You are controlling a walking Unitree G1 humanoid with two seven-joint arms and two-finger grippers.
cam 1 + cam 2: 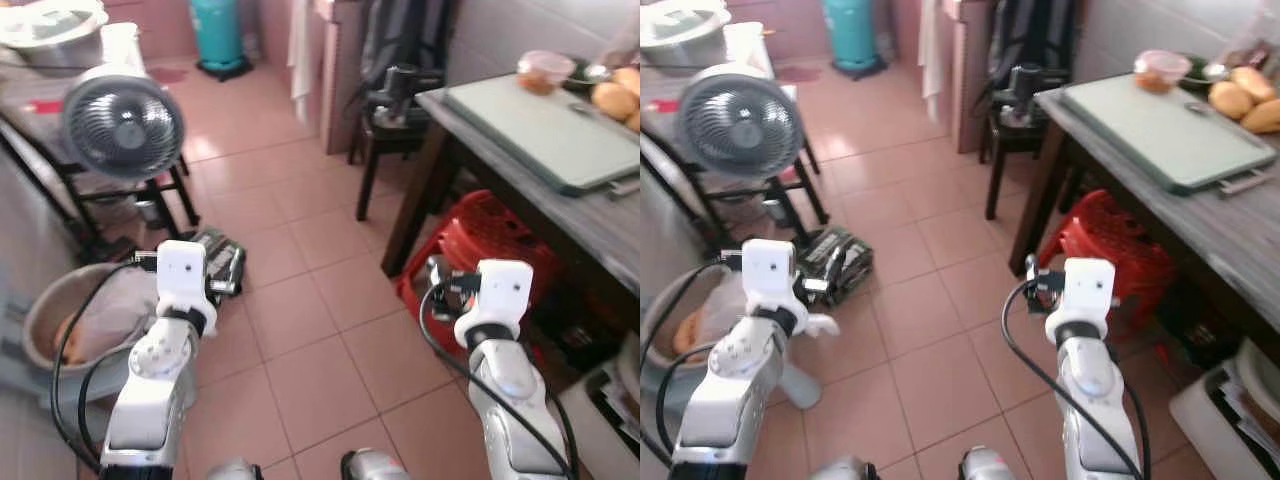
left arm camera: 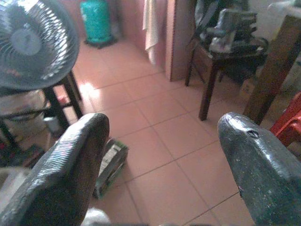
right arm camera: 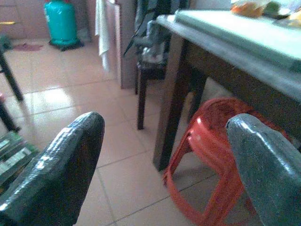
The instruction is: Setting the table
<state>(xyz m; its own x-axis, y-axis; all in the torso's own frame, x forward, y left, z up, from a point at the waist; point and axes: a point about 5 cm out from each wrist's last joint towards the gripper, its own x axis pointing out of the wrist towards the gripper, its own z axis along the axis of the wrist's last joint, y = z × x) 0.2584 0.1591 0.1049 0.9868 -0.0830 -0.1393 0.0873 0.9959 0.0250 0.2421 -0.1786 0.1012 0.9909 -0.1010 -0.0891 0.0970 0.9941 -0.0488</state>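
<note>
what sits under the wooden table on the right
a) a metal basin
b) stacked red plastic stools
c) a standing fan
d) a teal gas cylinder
b, the red plastic stools are tucked beneath the wooden table, beside its dark leg, while the other items are across the tiled floor.

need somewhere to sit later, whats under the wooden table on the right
Under the wooden table, red plastic stools sit stacked on the tiled floor beside its dark front leg. The tabletop hides whatever lies further back beneath it.
</note>
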